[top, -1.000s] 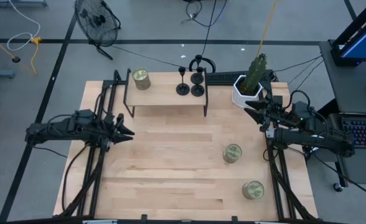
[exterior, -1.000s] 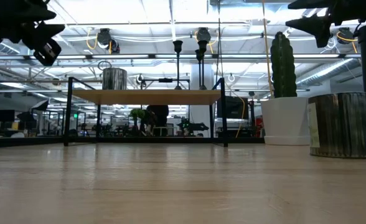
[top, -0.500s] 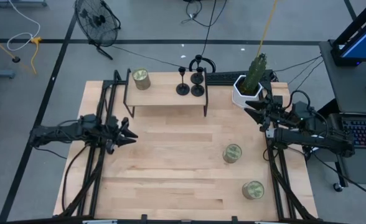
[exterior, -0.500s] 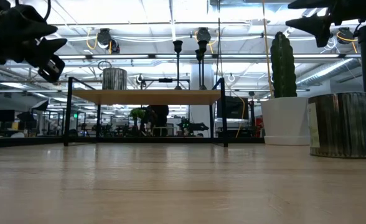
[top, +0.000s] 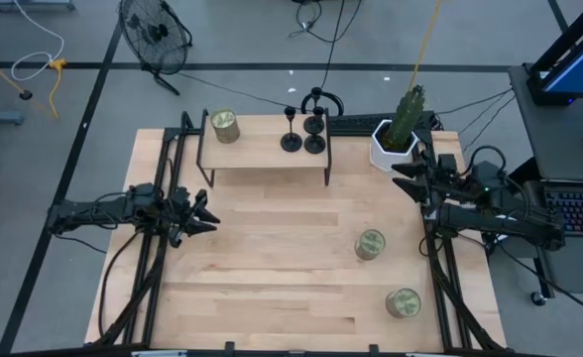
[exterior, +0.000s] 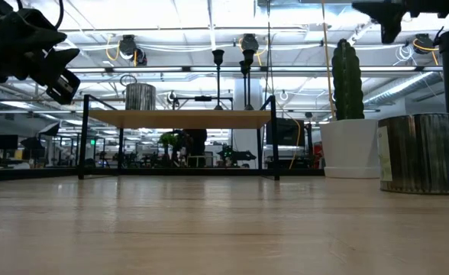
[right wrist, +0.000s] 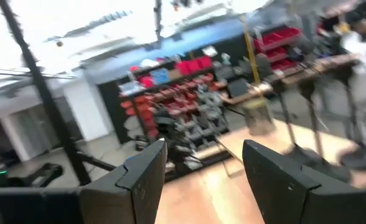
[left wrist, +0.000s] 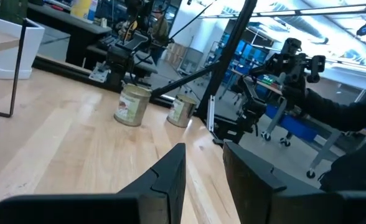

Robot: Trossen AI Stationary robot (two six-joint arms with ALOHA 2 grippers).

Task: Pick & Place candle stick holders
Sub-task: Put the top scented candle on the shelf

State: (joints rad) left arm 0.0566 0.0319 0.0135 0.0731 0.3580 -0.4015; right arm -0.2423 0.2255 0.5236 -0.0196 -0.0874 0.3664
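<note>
Both grippers of mine hang over the table holding nothing. From above, my left gripper (top: pixel 204 211) reaches in level from the left edge, above bare wood in front of the small shelf (top: pixel 264 151), its arm stretched out low; my right gripper (top: pixel 403 176) sits by the right edge, just beside the white pot with the cactus (top: pixel 395 136). The candle stick holders (top: pixel 302 132) stand together on the shelf top, well apart from both grippers, with a tin (top: pixel 224 125) at the shelf's other end. At table height, my left gripper (exterior: pixel 55 67) hangs tilted downward, above the shelf's level. Past my left wrist, the fingers (left wrist: pixel 170 177) stand a narrow gap apart, pointing toward two tins (left wrist: pixel 132 104). Past my right wrist, the fingers (right wrist: pixel 147 171) are about half open.
</note>
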